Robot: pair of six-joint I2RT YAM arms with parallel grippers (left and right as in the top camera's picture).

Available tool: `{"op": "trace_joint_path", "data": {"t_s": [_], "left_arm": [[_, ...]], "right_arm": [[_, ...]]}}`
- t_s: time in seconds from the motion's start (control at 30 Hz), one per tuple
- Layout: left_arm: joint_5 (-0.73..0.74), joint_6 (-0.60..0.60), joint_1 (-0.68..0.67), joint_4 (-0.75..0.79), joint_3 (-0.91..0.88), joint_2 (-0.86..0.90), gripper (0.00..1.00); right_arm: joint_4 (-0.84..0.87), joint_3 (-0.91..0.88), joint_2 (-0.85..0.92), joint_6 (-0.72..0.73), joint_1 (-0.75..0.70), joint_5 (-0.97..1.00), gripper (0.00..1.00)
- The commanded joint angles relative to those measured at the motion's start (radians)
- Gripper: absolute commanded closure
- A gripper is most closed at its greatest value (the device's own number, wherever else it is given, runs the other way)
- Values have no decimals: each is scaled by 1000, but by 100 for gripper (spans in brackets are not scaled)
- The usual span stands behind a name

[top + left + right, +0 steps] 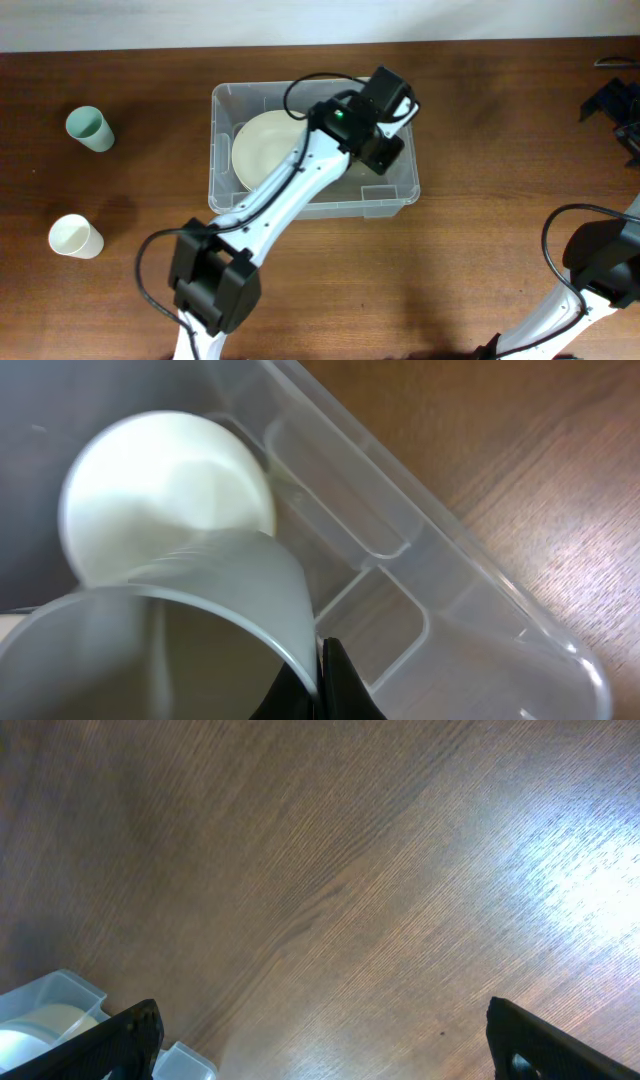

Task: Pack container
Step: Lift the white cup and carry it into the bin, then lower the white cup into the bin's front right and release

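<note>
Grips a pale cup [200,630] by its rim with the left gripper [385,148], jaws pinched narrow on the thin wall, mouth of the cup toward the wrist camera. Hangs within the outline of the container [225,100], at centre frame overhead with its long axis running left to right. Probably calls for a straight lowering, with the drop spot directly beneath, near the right end wall and its moulded handle. Holds in the left half of the container a cream round dish [262,150]. Shows too, at upper left of the wrist view, a white round piece [165,495], cup or bowl impossible to tell. Leaves out on the table [500,120] a teal cup [90,128] at upper left and a white cup [75,237] at left. Spreads the right gripper [335,1045] wide and empty over bare wood, at the right edge, well apart from the container and far less near than the left arm.
</note>
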Motion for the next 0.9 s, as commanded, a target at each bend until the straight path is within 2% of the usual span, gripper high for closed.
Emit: {"op": "trace_joint_path", "data": {"t_s": [0.0, 0.17, 0.87], "left_arm": [[10, 20, -10, -3, 7, 31, 99], [94, 20, -13, -25, 6, 58, 99], [94, 36, -11, -44, 5, 131, 99]], "right_arm": [[-2, 0, -4, -7, 3, -2, 1], [-2, 0, -4, -8, 3, -2, 1], [-2, 0, -4, -7, 3, -2, 1]]}}
